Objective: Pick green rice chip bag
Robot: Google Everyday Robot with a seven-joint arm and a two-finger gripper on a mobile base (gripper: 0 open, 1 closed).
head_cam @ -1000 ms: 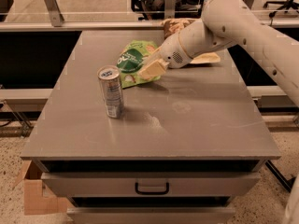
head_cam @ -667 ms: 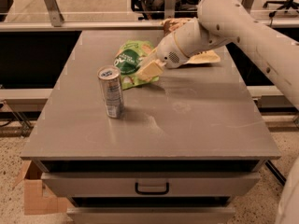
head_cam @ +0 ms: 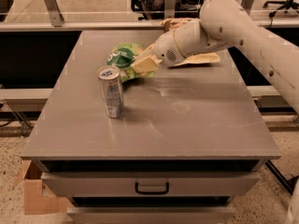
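One small shift is all I can make out. The gripper [head_cam: 144,64] has crept leftward from where it was a second ago, and the green rice chip bag [head_cam: 121,55] has slid and bunched up a little ahead of it. The bag lies in the back half of the worktop [head_cam: 196,125], left of the middle, just behind the upright can [head_cam: 111,91]. The gripper is pressed against the bag's right side, low over the surface. It is closed, but how firm a hold it has on the foil, I cannot tell from here. The bag is starting to lift, so I'd judge the grasp is already set. A further push could drive the bag into the can. The brown-and-yellow chip bag [head_cam: 204,58] sits behind the arm, toward the back right corner.
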